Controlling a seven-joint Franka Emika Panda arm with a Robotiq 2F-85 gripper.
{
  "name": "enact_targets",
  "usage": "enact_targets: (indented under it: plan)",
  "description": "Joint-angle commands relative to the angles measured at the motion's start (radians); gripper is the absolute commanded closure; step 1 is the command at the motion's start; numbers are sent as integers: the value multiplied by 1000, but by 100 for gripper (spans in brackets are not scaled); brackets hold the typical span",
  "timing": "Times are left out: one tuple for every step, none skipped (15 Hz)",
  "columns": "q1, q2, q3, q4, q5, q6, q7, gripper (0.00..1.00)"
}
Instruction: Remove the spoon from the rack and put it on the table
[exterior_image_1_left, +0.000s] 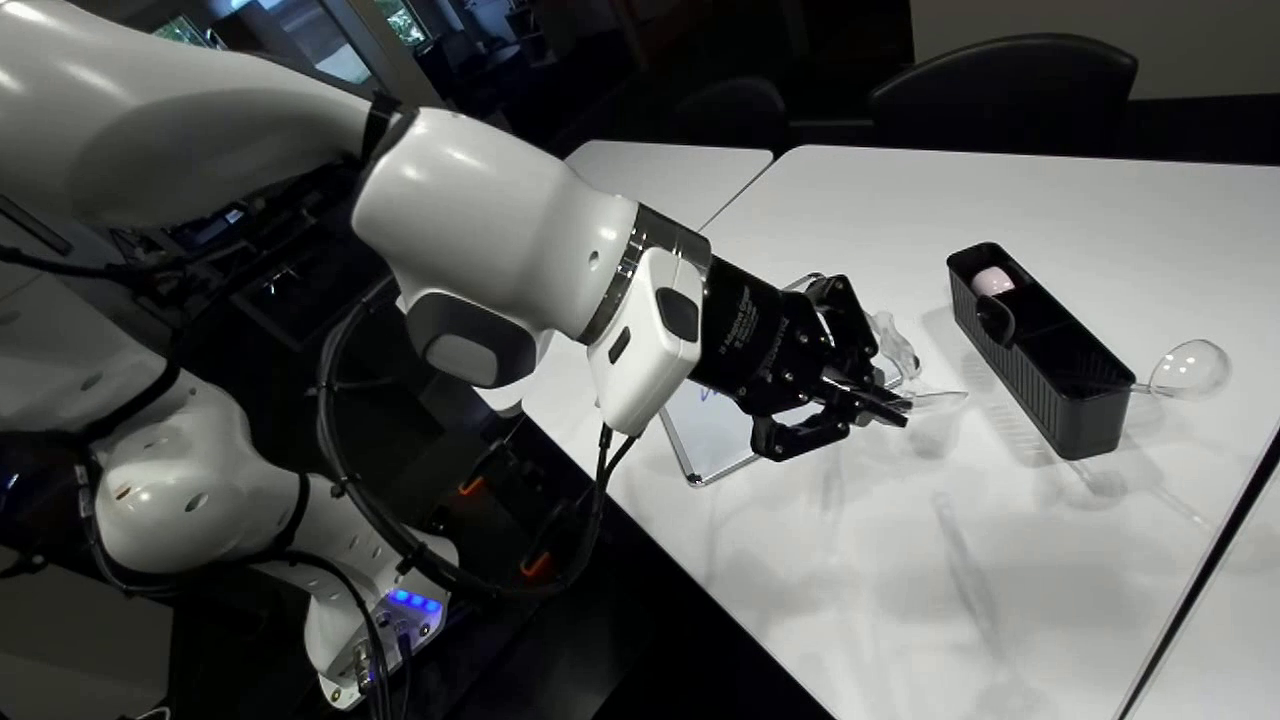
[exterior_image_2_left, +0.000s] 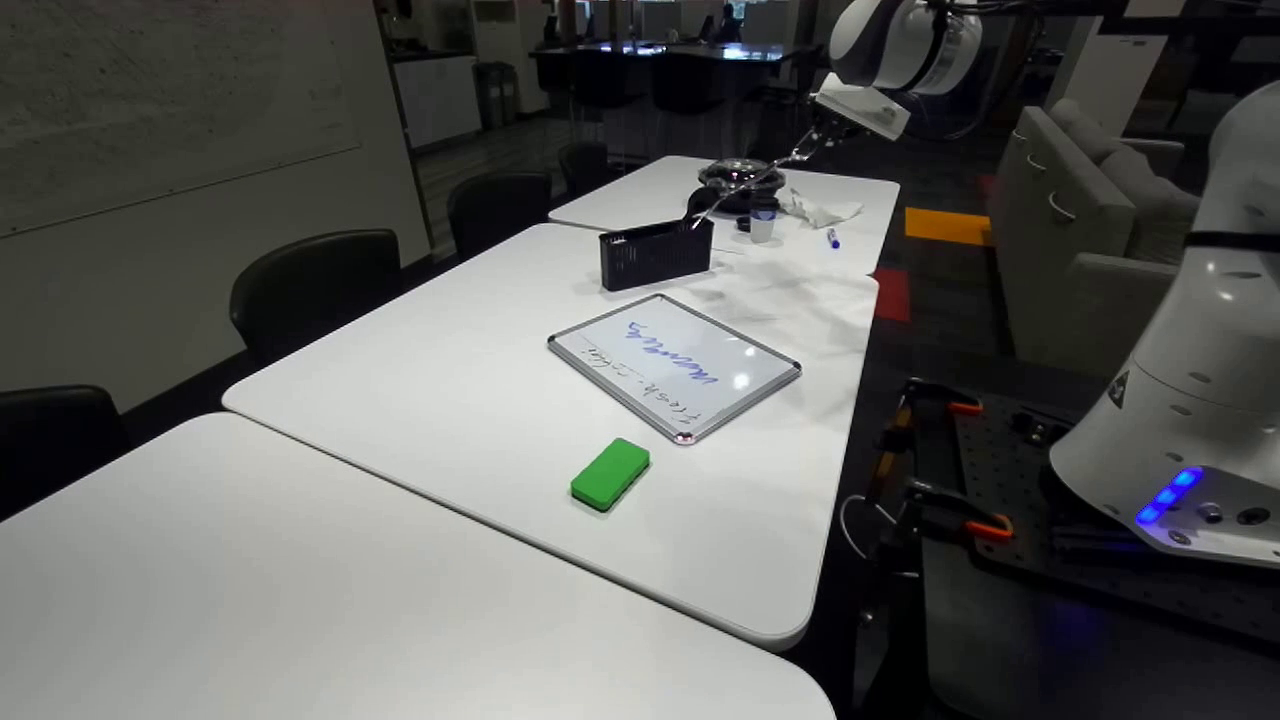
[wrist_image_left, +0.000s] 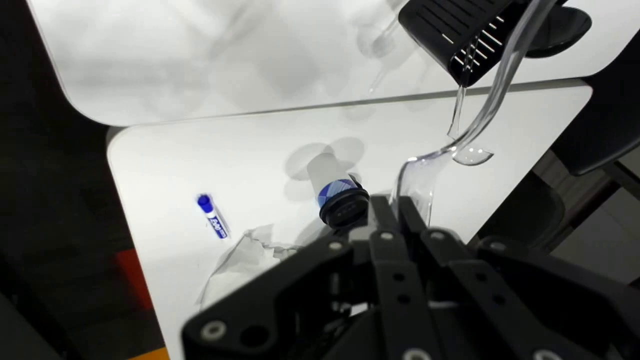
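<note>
The gripper (wrist_image_left: 396, 210) is closed on the clear spoon (wrist_image_left: 500, 87), pinching its broad end between the fingertips (wrist_image_left: 382, 216) at the lower middle of the wrist view. The handle bends away to the top right of that frame, passing in front of the rack (exterior_image_1_left: 1020, 378) (a transparent curve against black). In an exterior view, what shows of the spoon is a little right of centre, raised over the table (exterior_image_1_left: 900, 620) and apart from the rack, which sits farther right. A clear ladle (exterior_image_1_left: 1190, 370) juts past the rack's lower end, and a pale ball (exterior_image_1_left: 992, 282) lies in its upper end. In an exterior view a whiteboard (exterior_image_2_left: 680, 365) lies near the centre with a green block (exterior_image_2_left: 610, 473) below it.
</note>
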Motion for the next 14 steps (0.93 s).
enact_targets:
  plan:
    - [-134, -4, 106, 29, 24, -167, -9, 99]
    - [-140, 27, 111, 50, 102, -208, -60, 99]
    - [-166, 60, 131, 73, 146, -249, -70, 99]
    - [-186, 93, 144, 95, 194, -279, -97, 99]
    - [-209, 132, 160, 124, 240, -312, -119, 99]
    - [-236, 183, 179, 161, 288, -344, -137, 99]
    - [-268, 235, 201, 203, 336, -377, -146, 99]
    - [-296, 286, 215, 243, 367, -408, -144, 99]
    - [-326, 337, 231, 286, 390, -444, -137, 99]
    - [-348, 390, 239, 330, 395, -479, -121, 99]
    - [-415, 424, 290, 365, 355, -500, -83, 99]
    - [-443, 474, 304, 411, 343, -536, -70, 99]
    - [-467, 512, 315, 449, 329, -561, -46, 99]
    - [-492, 549, 328, 486, 318, -592, -34, 99]
